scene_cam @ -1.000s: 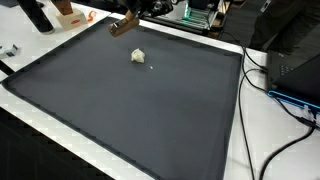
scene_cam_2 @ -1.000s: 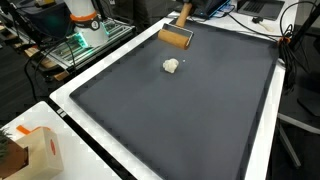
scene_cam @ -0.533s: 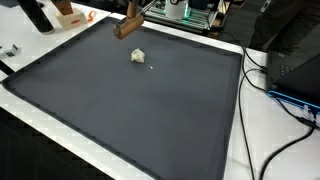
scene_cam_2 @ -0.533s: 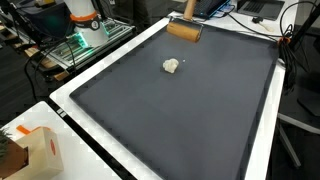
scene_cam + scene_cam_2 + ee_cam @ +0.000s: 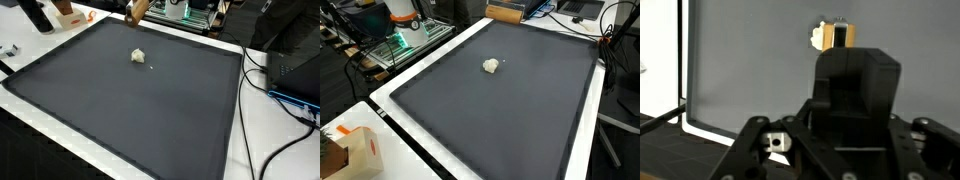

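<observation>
Wrist view showed the claw (image 5: 853, 62) clenched, its fingers drawn together on a wooden roller (image 5: 824, 37) that stuck out beyond their tips. In both exterior views the roller (image 5: 135, 8) (image 5: 505, 12) hung at the far edge of the dark mat (image 5: 150, 110), partly cut off by the frame. A small white lump (image 5: 138, 56) lay on the mat, well apart from the roller.

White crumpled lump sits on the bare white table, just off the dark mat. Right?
No. The white crumpled lump lies on the dark mat itself, well inside its edges, not on the white table. Both exterior views show this.
</observation>
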You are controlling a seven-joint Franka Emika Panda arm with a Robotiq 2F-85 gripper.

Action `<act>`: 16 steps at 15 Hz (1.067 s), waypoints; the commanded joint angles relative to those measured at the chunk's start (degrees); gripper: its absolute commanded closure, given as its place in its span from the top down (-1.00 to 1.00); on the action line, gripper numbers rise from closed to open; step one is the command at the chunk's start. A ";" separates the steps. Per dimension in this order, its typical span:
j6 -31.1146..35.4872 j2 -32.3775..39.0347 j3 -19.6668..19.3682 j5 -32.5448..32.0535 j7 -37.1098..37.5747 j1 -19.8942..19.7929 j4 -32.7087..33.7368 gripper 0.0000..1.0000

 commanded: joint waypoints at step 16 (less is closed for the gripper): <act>-6.53 -4.01 -2.54 7.93 -38.17 -1.81 -0.45 -0.02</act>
